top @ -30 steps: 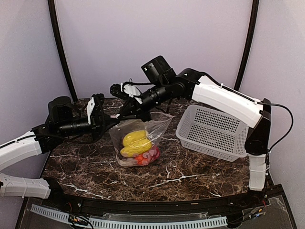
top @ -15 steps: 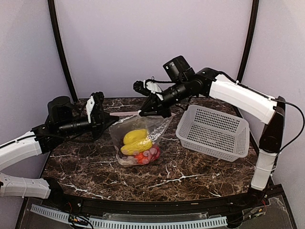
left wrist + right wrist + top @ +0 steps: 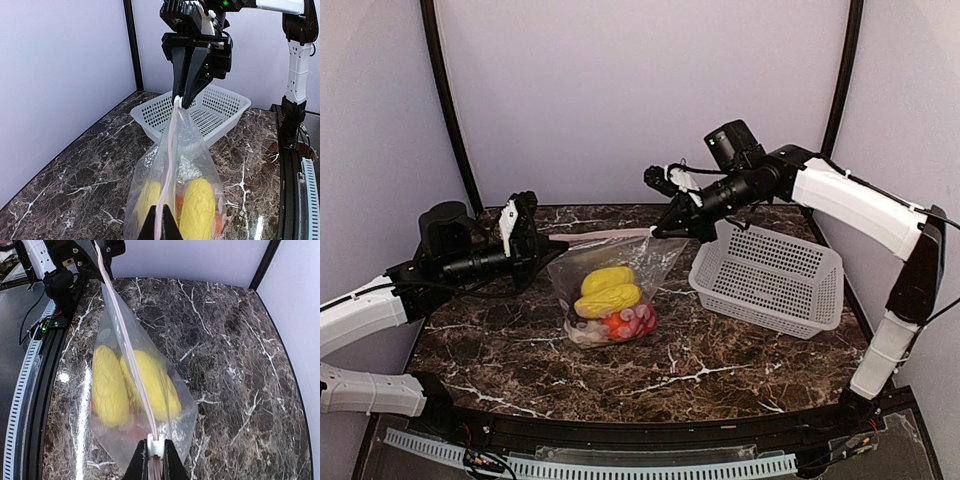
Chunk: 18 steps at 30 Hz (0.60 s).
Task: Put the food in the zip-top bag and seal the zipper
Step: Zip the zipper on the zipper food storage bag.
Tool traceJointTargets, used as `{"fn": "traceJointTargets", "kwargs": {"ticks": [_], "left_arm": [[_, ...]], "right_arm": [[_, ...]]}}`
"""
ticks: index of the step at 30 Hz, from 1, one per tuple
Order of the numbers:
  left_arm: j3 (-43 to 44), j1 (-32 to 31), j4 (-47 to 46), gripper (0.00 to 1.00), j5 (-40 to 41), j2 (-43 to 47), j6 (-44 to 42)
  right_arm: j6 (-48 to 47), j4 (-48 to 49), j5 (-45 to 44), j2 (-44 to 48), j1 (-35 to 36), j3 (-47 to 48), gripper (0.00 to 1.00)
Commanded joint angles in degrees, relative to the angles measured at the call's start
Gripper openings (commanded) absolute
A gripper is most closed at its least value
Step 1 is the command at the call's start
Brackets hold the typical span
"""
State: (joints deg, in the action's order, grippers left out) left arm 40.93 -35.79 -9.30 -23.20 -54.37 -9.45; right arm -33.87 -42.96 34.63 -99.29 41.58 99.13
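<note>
The clear zip-top bag (image 3: 620, 275) hangs above the table, stretched between both grippers. Inside it are two yellow pieces (image 3: 608, 292) and orange-red and white food (image 3: 625, 322) at the bottom; they also show in the left wrist view (image 3: 199, 206) and the right wrist view (image 3: 150, 382). The pinkish zipper (image 3: 605, 236) runs taut along the top edge. My left gripper (image 3: 542, 240) is shut on the zipper's left end (image 3: 161, 220). My right gripper (image 3: 658, 232) is shut on the white slider (image 3: 156, 446) at the zipper's right end.
The white perforated basket (image 3: 767, 275) stands on the dark marble table (image 3: 720, 360) to the right of the bag, just below my right arm. It shows behind the bag in the left wrist view (image 3: 210, 107). Black frame posts stand at the back corners.
My right gripper has moved steadily to the right along the zipper, from near the left gripper to the bag's right end. The left gripper has held still. The bag's top edge is now stretched taut.
</note>
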Motion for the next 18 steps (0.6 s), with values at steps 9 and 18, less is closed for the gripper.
{"fn": "traceJointTargets", "kwargs": {"ticks": [9, 18], "left_arm": [[-0.59, 1.40, 1.82, 0.01, 2.40, 2.15, -0.39], [-0.50, 1.56, 1.87, 0.01, 2.52, 1.87, -0.29]], "right_arm": [[-1.37, -4.63, -7.64, 5.21, -10.08, -5.92, 0.00], [-2.02, -5.35, -8.31, 4.17, -10.28, -5.36, 0.00]]}}
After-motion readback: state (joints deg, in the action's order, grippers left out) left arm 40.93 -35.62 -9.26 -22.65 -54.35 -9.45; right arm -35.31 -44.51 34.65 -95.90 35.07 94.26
